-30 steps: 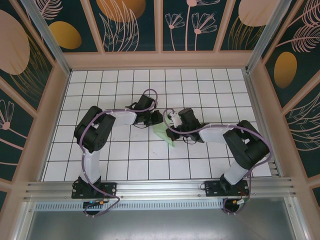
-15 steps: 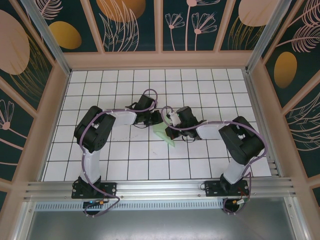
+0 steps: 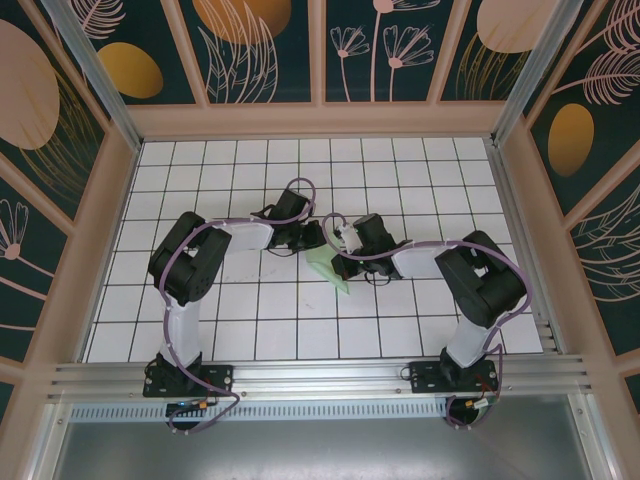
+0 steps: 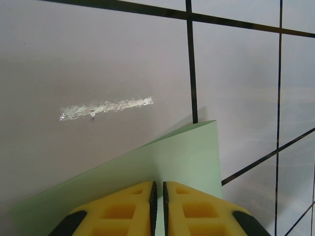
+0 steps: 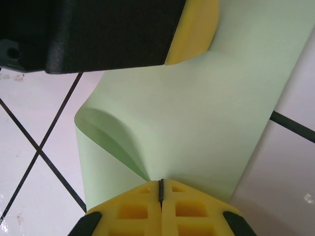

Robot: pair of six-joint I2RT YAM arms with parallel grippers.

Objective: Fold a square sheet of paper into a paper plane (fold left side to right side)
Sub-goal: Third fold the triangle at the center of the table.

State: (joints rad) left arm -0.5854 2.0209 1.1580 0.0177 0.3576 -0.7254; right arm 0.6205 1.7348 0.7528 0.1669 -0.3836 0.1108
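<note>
The square sheet of paper (image 3: 328, 268) is pale mint green and lies at the middle of the white grid table, between my two grippers. My left gripper (image 3: 318, 238) points down at its far edge. In the left wrist view its yellow fingertips (image 4: 140, 194) stand nearly together on the sheet (image 4: 189, 150), near one corner. My right gripper (image 5: 161, 182) is shut on the sheet (image 5: 206, 108). It pinches a lifted flap that curls over in a soft loop to its left. The left gripper's yellow finger (image 5: 194, 29) rests on the sheet's far part.
A scuffed silvery streak (image 4: 106, 107) marks the tile just beyond the sheet. Wooden-framed walls (image 3: 110, 190) close in the table on three sides. The arms' bases sit on the rail (image 3: 320, 378) at the near edge.
The right arm's elbow has swung a little to the left, and its gripper has edged left with the pinched flap. The left arm has stayed put.
</note>
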